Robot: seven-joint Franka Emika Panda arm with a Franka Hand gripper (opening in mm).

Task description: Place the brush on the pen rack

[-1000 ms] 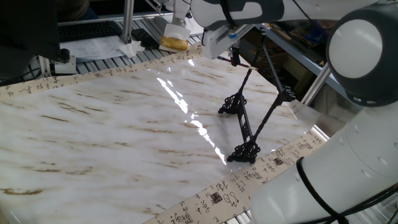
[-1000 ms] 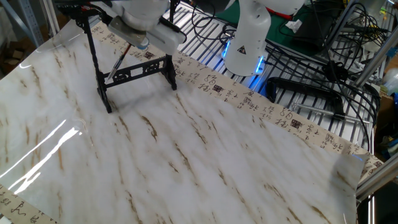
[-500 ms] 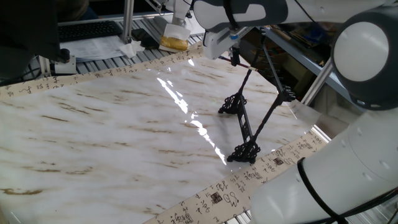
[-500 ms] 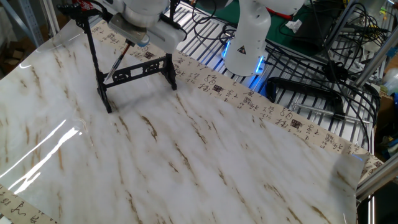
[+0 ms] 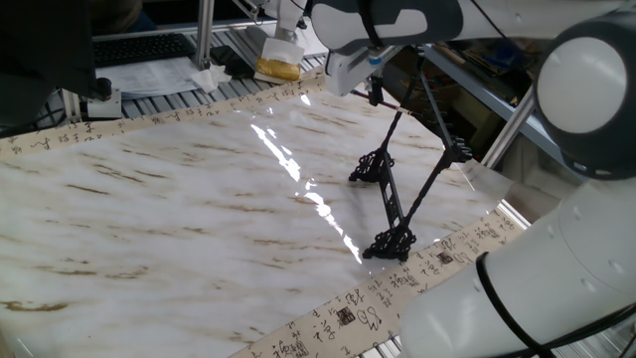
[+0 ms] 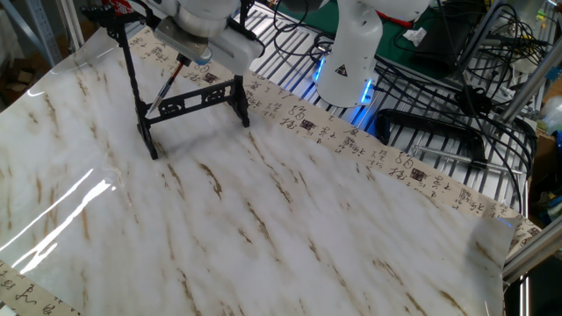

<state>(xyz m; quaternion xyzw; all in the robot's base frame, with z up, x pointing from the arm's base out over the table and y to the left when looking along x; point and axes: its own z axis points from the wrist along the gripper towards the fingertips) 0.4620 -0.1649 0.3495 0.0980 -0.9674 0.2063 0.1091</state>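
Marble-pattern table [image 5: 179, 199] has a calligraphy-print border strip [image 6: 351, 140] along its edges; most of the surface is bare, wide room across the centre and near side. Pen rack [image 5: 393, 204] stands near 1 corner, close to the border strip, 2 scrolled feet on the table, thin rods rising at an angle. Gripper [image 5: 374, 91] hangs above the rack's raised end, clamped on the brush [image 6: 165, 88]. Brush hangs tilted below the gripper, lower end pointing down just beside the rack rods; contact with the rack unclear. White arm base [image 6: 349, 53] sits off the table edge.
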